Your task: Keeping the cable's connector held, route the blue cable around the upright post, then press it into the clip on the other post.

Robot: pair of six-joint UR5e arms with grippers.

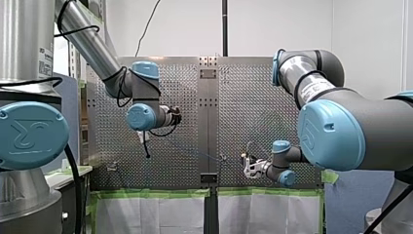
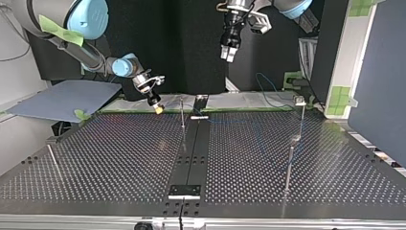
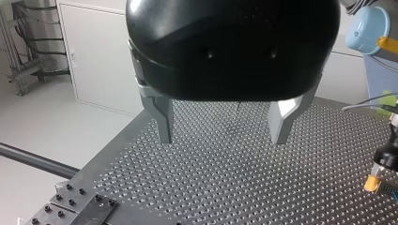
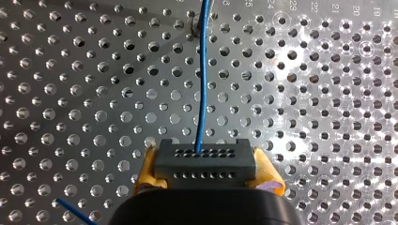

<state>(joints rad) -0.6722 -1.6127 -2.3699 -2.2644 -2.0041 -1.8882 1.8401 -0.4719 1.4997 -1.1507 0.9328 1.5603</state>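
right gripper (image 2: 157, 107) clamped on connector (image 4: 205, 161), low by perforated table's (image 2: 119, 158) far edge in top view, near thin post (image 2: 183, 117). blue cable (image 4: 202, 84) runs straight ahead. left gripper (image 3: 222, 138) wide open, empty, high above table.

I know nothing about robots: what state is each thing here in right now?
left gripper, open, empty.
right gripper, shut on the connector.
connector, clamped between yellow pads.
blue cable, runs straight ahead out of the connector.
post, upright.
clip, on its post; cable inside or not, too small to tell.
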